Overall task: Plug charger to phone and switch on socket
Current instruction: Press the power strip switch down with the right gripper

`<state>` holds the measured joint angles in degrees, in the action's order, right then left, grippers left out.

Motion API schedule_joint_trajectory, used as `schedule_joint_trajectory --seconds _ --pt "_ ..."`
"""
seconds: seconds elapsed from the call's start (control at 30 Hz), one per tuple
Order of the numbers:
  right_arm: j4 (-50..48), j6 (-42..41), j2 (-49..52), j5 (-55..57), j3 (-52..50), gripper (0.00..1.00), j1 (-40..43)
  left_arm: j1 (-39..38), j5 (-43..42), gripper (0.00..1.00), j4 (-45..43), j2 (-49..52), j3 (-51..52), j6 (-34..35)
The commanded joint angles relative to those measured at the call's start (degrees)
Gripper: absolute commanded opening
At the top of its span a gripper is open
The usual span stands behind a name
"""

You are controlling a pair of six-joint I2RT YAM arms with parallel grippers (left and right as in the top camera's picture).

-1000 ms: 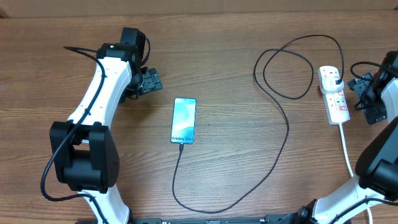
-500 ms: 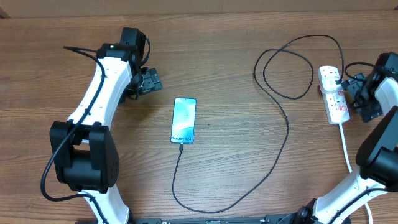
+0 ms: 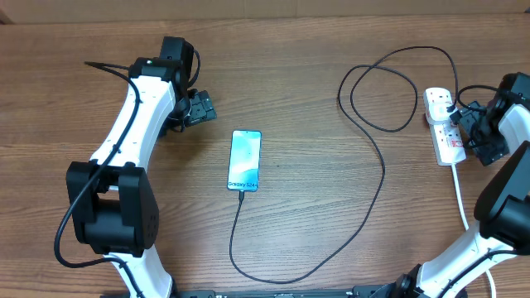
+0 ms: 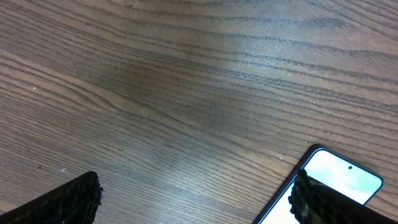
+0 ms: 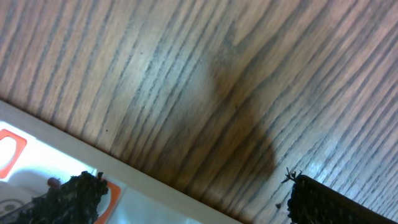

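The wood-grain tabletop (image 4: 199, 74) fills most of the view. The left tool (image 4: 193, 202) has its jaws spread wide, with its black, textured fingertips (image 4: 68, 199) at the lower left and lower right edges and wood and part of the phone between them. One corner of the phone (image 4: 339, 180), its screen lit and facing up, lies flat at lower right, partly covered by the right-hand fingertip.

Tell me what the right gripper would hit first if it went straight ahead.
Probably the socket: the open right gripper points at it from close by, one finger over its edge. Depth is unclear.
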<state>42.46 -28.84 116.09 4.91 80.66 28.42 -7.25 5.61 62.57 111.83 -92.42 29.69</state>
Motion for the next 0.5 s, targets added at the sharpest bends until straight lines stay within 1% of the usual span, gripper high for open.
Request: schedule_joint_trajectory --seconds 0.0,0.3,0.47 --pt "0.28 2.08 -0.02 -5.49 -1.09 1.00 -1.49 0.09 -0.09 1.00 -0.02 0.55 -1.07 0.74" --pt "-0.57 2.40 0.00 -6.88 -3.58 1.00 -1.49 0.09 -0.09 1.00 -0.02 0.55 -1.07 0.72" --pt "0.52 6.12 0.00 -10.88 -3.58 1.00 -1.99 0.09 -0.09 1.00 -0.02 0.55 -1.07 0.72"
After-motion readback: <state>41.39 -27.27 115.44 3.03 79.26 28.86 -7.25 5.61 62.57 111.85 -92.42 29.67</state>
